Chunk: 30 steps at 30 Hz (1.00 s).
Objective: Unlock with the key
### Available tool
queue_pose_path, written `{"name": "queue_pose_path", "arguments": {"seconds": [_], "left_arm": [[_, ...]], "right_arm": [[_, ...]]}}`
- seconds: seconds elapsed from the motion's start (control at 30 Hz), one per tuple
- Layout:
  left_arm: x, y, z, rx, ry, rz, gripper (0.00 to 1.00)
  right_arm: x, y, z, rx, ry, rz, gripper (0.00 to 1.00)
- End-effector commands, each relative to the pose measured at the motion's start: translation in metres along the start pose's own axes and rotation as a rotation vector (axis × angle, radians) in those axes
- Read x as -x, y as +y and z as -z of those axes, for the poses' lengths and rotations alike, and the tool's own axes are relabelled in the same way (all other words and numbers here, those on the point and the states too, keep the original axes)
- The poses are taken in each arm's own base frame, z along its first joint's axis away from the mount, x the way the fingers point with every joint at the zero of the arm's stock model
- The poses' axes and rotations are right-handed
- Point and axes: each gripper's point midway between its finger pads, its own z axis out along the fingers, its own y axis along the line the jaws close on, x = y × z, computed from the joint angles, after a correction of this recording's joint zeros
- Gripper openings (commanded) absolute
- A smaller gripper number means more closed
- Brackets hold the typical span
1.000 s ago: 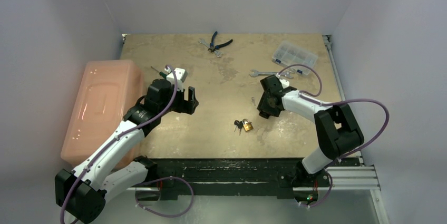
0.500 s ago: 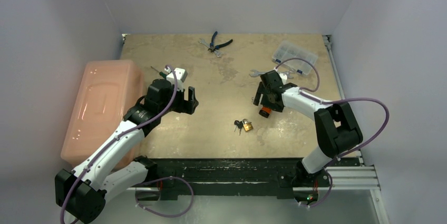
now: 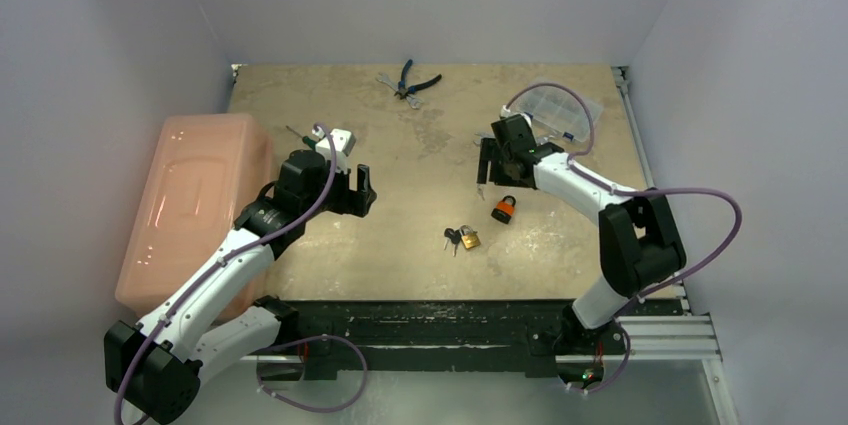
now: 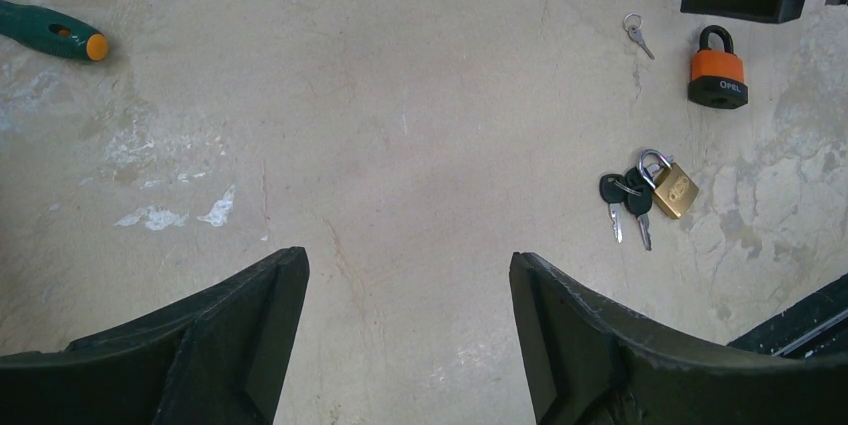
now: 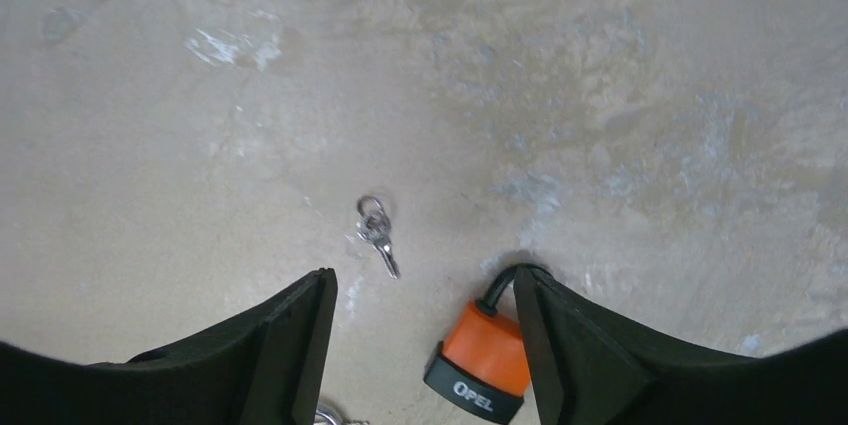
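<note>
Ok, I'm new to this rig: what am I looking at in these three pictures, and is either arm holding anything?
Two robot arms, each ending in a two-finger gripper. The wide picture looks down from above; the other two come from a camera on each wrist, with its own dark fingers at the bottom. On the table lie an orange padlock, a small loose key beside it, and a brass padlock with black-headed keys. The left gripper and right gripper are open, holding nothing.

Small ringed key (image 5: 379, 238) lying on the table (image 5: 560, 65), orange padlock (image 5: 480, 352) just beside one finger of the wide-spread right claw (image 5: 425, 283)
</note>
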Motion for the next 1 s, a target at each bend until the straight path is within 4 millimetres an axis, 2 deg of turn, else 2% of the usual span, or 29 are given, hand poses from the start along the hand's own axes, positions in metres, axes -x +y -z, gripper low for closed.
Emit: {"name": "queue_pose_path", "arguments": {"seconds": [0.0, 0.4, 0.67, 0.83, 0.97], "left_arm": [[0.021, -0.004, 0.007, -0.003, -0.062, 0.003, 0.78], [0.022, -0.004, 0.008, -0.003, -0.065, 0.003, 0.78], [0.022, -0.004, 0.008, -0.004, -0.067, 0.003, 0.77], [0.022, -0.004, 0.008, -0.004, -0.067, 0.002, 0.77], [0.022, -0.004, 0.008, -0.003, -0.066, 0.002, 0.77]], "right_arm": [[0.021, 0.022, -0.003, 0.036, -0.036, 0.082, 0.7], [-0.002, 0.038, -0.031, 0.013, 0.044, 0.163, 0.55], [-0.009, 0.038, -0.047, -0.027, 0.066, 0.187, 0.47], [-0.016, 0.033, -0.055, -0.055, 0.087, 0.2, 0.36], [-0.025, 0.026, -0.059, -0.081, 0.108, 0.209, 0.2]]}}
